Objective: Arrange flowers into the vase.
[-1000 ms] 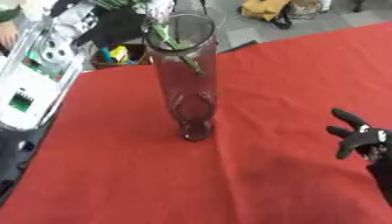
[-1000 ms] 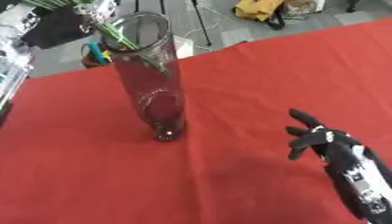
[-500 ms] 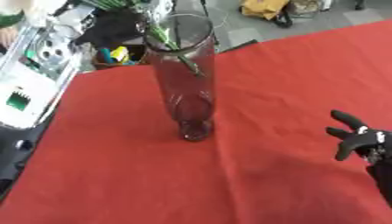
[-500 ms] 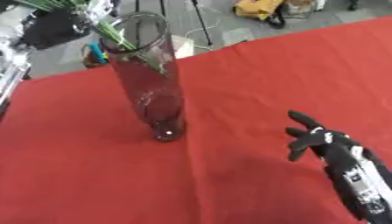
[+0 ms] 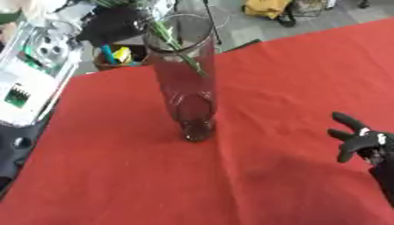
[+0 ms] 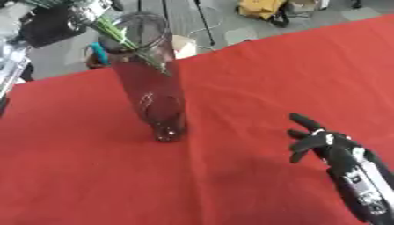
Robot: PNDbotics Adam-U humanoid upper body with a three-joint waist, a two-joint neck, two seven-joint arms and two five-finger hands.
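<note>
- Your right hand [image 6: 319,143] is hovering low right over the red-clothed counter [image 5: 269,79], fingers released, grasping nothing.
- The glass vase [image 5: 184,79] is standing centre-left, green stems [image 5: 175,40] leaning inside.
- Clutter is crowding the grey floor [image 6: 165,17] behind.

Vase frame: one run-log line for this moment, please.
vase: upright on red tablecloth | green stems: in vase, leaning out its left rim | right robot hand: open, empty, lower right, apart from vase | left robot hand: partly in view, upper left
</note>
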